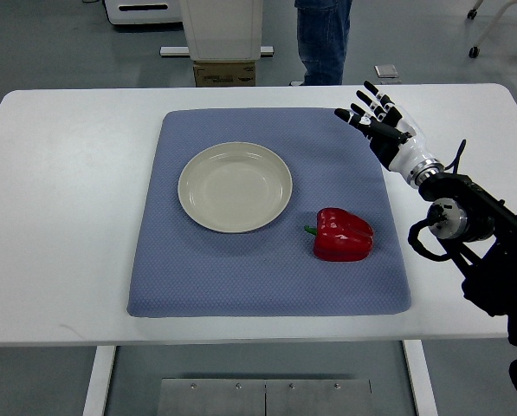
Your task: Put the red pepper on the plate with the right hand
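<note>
A red pepper [343, 235] with a short green stem lies on its side on the blue mat [267, 286], to the lower right of the plate. The cream plate [235, 186] sits bare near the mat's middle. My right hand [372, 114] hovers over the mat's far right corner, fingers spread and holding nothing, well behind the pepper. Its black forearm [474, 234] comes in from the right edge. No left arm shows.
The mat lies on a white table [59, 217]. Beyond the far edge stand a person's legs in jeans [324, 39], a cardboard box [224, 74] and a white machine base [222, 26].
</note>
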